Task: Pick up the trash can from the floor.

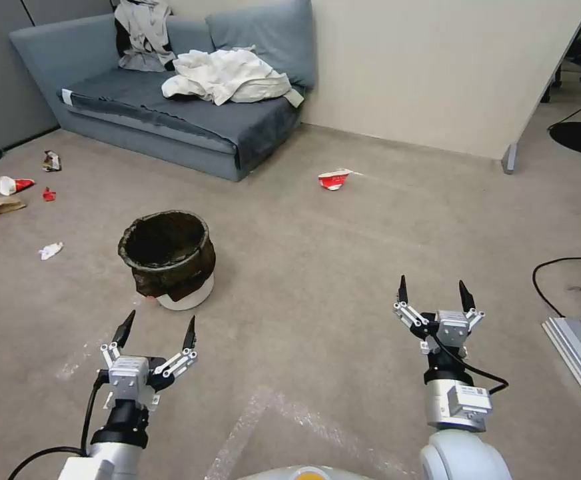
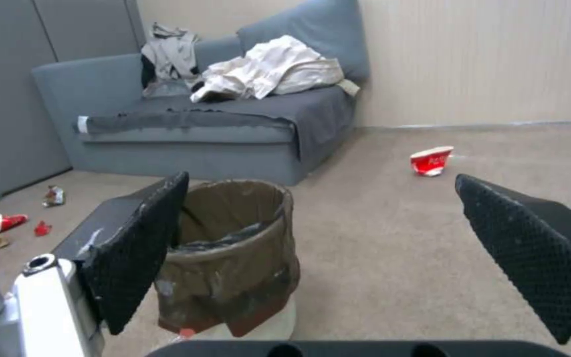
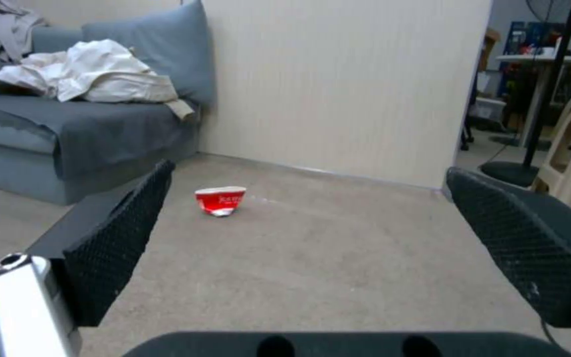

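The trash can [image 1: 169, 259] stands upright on the floor [image 1: 344, 253], a small white bin with a crinkled dark liner draped over its rim. My left gripper [image 1: 158, 327] hovers open just short of it, nothing between its fingers. In the left wrist view the trash can [image 2: 233, 258] sits close ahead, partly behind one finger [image 2: 137, 248]. My right gripper [image 1: 434, 291] is open over bare carpet, well to the right of the can.
A grey sofa [image 1: 170, 127] with heaped clothes stands behind the can. A crushed red-and-white cup [image 1: 334, 179] lies near the wall; more litter [image 1: 14, 190] is scattered far left. A black cable [image 1: 557, 280] and a metal rail [image 1: 580, 357] lie at right.
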Controlling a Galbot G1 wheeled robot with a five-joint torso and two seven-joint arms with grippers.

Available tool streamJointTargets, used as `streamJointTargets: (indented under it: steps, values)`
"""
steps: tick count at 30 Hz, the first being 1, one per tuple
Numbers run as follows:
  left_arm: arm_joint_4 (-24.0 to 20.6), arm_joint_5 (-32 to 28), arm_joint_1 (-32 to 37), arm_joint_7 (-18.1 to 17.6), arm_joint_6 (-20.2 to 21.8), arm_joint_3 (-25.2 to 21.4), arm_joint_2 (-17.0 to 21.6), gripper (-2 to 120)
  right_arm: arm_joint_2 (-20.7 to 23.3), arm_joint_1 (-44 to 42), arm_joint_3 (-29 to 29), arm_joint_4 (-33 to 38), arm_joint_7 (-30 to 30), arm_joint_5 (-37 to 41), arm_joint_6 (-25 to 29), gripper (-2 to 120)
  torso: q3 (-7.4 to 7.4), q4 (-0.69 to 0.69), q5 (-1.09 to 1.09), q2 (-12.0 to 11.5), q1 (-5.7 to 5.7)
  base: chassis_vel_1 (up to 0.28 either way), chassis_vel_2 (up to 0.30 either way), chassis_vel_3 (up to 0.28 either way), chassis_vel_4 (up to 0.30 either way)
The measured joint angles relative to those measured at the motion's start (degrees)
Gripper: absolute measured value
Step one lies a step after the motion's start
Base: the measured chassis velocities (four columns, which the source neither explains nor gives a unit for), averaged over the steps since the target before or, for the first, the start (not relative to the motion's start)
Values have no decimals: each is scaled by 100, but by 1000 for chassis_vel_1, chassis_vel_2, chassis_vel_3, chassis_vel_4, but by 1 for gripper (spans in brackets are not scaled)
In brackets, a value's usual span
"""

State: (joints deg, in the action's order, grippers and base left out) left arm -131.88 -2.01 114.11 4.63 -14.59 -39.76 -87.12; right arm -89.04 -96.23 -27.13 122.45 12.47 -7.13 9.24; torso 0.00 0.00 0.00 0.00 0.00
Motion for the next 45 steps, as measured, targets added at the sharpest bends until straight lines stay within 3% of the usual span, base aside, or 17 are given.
streamJointTargets:
  steps: [26, 32, 45]
  values:
    - [64, 70, 136, -49, -309, 25, -109, 100, -18, -53, 72, -1, 9, 1, 4, 100, 0, 2, 0, 0, 0, 60, 62, 63, 59]
    - [160, 145, 92, -199, -542, 78, -135, 100, -12, -51, 110, -2, 76, 6, -155, 100, 0, -1, 0, 0, 0, 25, 27, 30, 29]
    - [160, 178, 97, -482, -528, 84, -147, 100, -16, -10, 178, -82, 80, 23, -180, 100, 0, 0, 0, 0, 0, 0, 0, 0, 0]
